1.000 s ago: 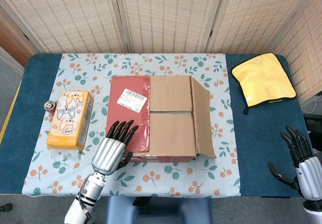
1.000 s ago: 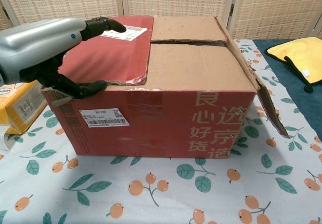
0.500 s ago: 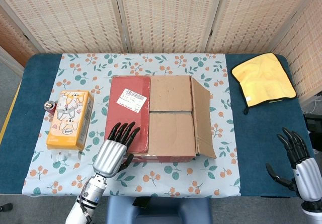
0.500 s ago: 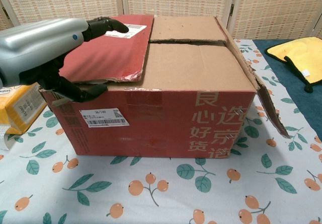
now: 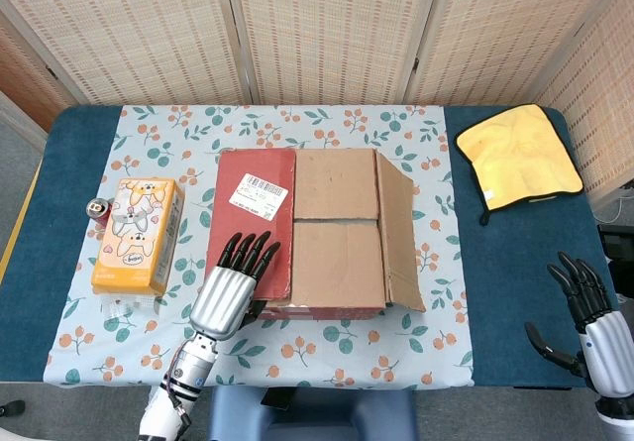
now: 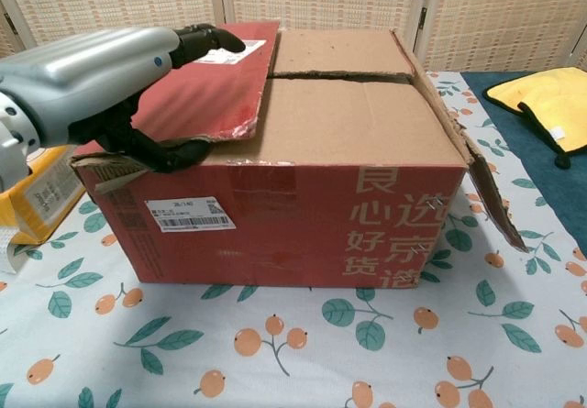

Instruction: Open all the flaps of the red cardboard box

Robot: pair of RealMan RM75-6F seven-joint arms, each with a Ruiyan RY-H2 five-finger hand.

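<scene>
One flap's basically done: on the box (image 5: 302, 233) mid-table, the 3 o'clock flap (image 5: 399, 231) hangs open, two brown flaps (image 5: 336, 225) lie shut, and the red flap (image 6: 206, 87) at 9 is just lifting, pinched by the left hand (image 6: 110, 82). Right hand (image 5: 594, 312) idles at 4, fingers spread, holding nothing.

Orange carton (image 5: 135, 235) beside small can (image 5: 98, 208), yellow cloth (image 5: 518, 156), floral tablecloth (image 5: 347, 347)

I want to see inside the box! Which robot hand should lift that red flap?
Probably the left robot hand: it already grips the red flap, fingers on top and thumb underneath. The right robot hand hangs open, far from the box.
</scene>
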